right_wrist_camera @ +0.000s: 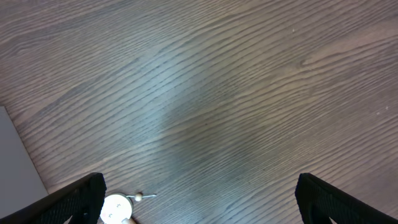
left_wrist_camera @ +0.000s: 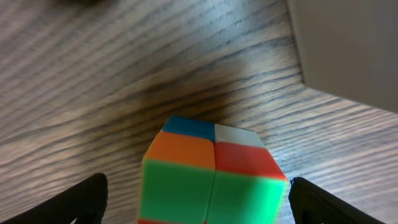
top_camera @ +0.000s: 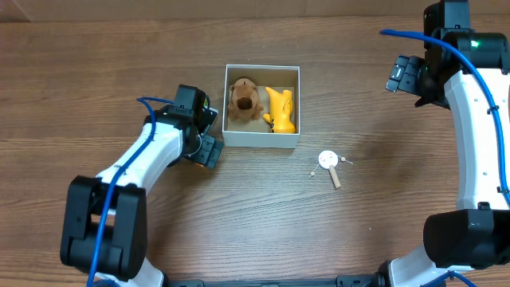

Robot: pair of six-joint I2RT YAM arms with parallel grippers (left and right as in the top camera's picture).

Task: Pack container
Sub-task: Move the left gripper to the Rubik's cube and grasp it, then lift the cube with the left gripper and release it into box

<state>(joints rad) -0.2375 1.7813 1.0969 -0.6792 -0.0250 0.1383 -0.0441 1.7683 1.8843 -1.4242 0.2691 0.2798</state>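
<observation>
The container (top_camera: 262, 141) is a shallow square box with white walls at the table's middle. It holds a brown plush toy (top_camera: 244, 100) and a yellow toy (top_camera: 281, 109). My left gripper (top_camera: 212, 135) is low, just left of the container's left wall. In the left wrist view it (left_wrist_camera: 198, 183) is open around a multicoloured cube (left_wrist_camera: 211, 180), with a gap on the left side. The cube is hidden in the overhead view. The container's wall shows in the left wrist view (left_wrist_camera: 348, 50). My right gripper (top_camera: 400, 76) (right_wrist_camera: 200, 180) is open and empty at the far right.
A small white disc toy with a wooden handle (top_camera: 328, 162) lies on the wooden table right of the container's front corner. It also shows in the right wrist view (right_wrist_camera: 115, 208), with the container's wall (right_wrist_camera: 15, 162) at the left edge.
</observation>
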